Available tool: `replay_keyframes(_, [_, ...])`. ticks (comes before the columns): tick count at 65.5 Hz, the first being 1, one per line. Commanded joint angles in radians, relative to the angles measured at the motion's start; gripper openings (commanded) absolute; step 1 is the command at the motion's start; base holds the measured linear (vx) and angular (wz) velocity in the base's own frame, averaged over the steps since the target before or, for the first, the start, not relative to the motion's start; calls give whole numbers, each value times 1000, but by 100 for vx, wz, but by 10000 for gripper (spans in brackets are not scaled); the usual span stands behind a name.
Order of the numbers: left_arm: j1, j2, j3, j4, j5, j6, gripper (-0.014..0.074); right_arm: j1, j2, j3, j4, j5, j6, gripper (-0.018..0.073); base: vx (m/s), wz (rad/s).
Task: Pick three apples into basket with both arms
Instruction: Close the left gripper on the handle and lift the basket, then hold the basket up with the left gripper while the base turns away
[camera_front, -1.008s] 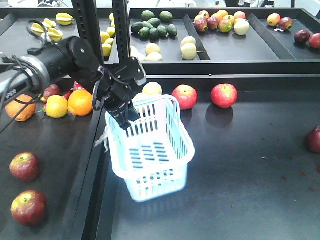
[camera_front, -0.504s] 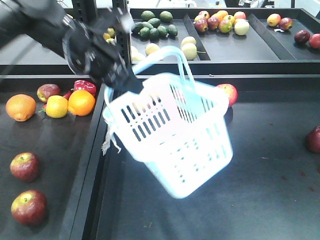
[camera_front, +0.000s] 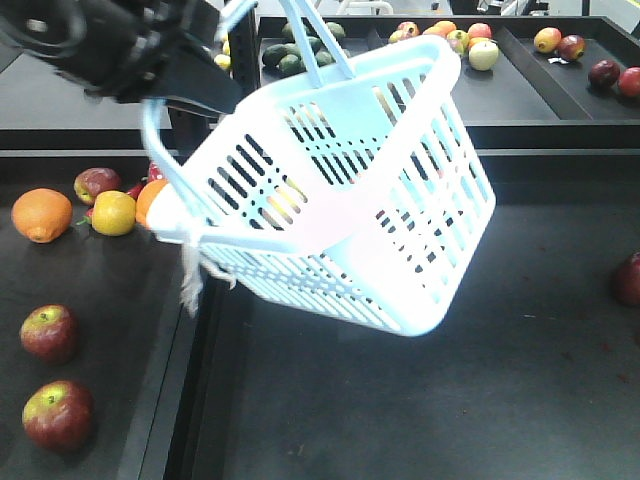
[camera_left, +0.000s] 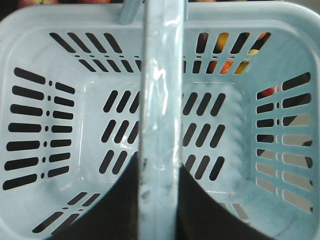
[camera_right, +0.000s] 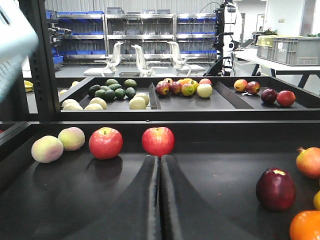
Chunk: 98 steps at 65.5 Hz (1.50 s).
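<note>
While the blurred left gripper (camera_front: 200, 90) holds it by the handle, the basket (camera_front: 340, 210) hangs tilted in the air below and to the right of that gripper in the front view. A dark red apple (camera_front: 48, 332) and a second apple (camera_front: 57, 414) lie on the desk (camera_front: 420, 420) far below the gripper, apart from the basket.

In the left wrist view, the handle (camera_left: 160, 100) runs straight ahead between the gripper's black fingers (camera_left: 117, 200), which are clamped on it.

In the right wrist view, the right gripper (camera_right: 159, 160) is pressed narrow, its fingers touching. A red apple (camera_right: 158, 141) sits just ahead, and another red one (camera_right: 105, 143) ahead-left.
</note>
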Motion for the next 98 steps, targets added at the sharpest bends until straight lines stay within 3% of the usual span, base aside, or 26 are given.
replay_keyframes(1, [-5, -117, 39, -55, -25, -43, -8, -7, -10, 15, -6, -74, -8, -5, 0, 0])
replay_keyframes(10, [-5, -220, 137, -43, -25, -45, -8, -7, -10, 15, -6, -74, -8, -5, 0, 0])
replay_keyframes(29, [-4, -357, 253, 79, -25, -62, -8, -7, -10, 15, -6, -74, -8, -5, 0, 0])
replay_keyframes(98, [-4, -379, 252, 70, -26, -60, -8, -7, -10, 15, -6, -74, -8, -5, 0, 0])
